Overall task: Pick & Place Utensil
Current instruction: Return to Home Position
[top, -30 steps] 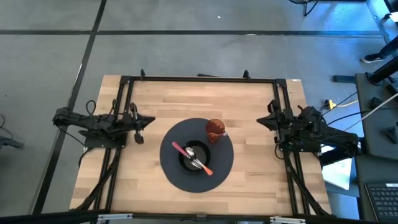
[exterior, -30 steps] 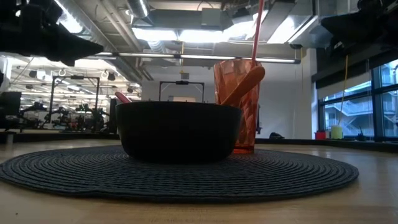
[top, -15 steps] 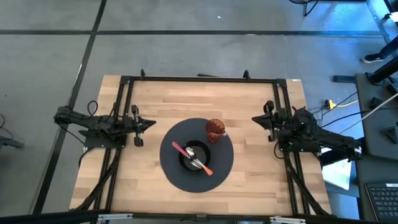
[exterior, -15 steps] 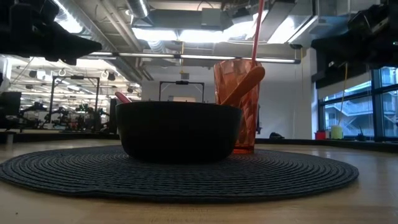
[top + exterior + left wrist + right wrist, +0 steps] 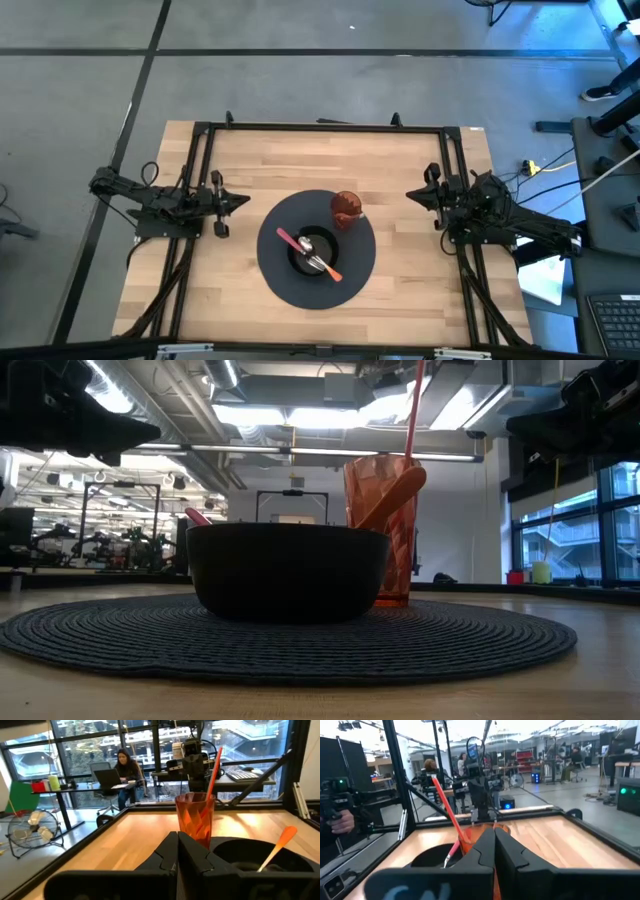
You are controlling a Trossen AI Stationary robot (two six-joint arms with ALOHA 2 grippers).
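Note:
A black bowl (image 5: pixel 312 253) stands on a round dark placemat (image 5: pixel 285 285) at the table's middle. Two metal utensils lie across the bowl; a pink end (image 5: pixel 285 238) and an orange end (image 5: pixel 279 845) stick out over the rim. Just beyond the bowl on the mat stands an orange tumbler (image 5: pixel 346 206), with a red stick (image 5: pixel 412 405) in it. My left gripper (image 5: pixel 246 200) hovers shut at the mat's left, pointing level at it. Shut likewise, my right gripper (image 5: pixel 410 195) hovers at the mat's right. The closed fingers show in both wrist views (image 5: pixel 177 857) (image 5: pixel 494 850).
Black frame rails (image 5: pixel 320 127) run along the table's far edge and both sides beside the arms. Bare wood (image 5: pixel 300 160) lies around the mat. Beyond the table a person sits at a desk (image 5: pixel 127 770), and a hand (image 5: pixel 340 822) shows at the room's side.
My right gripper has sunk a little and swung slightly at the mat's right, staying shut. My left arm has swung slightly on the spot. The bowl, the tumbler and the utensils have not moved.

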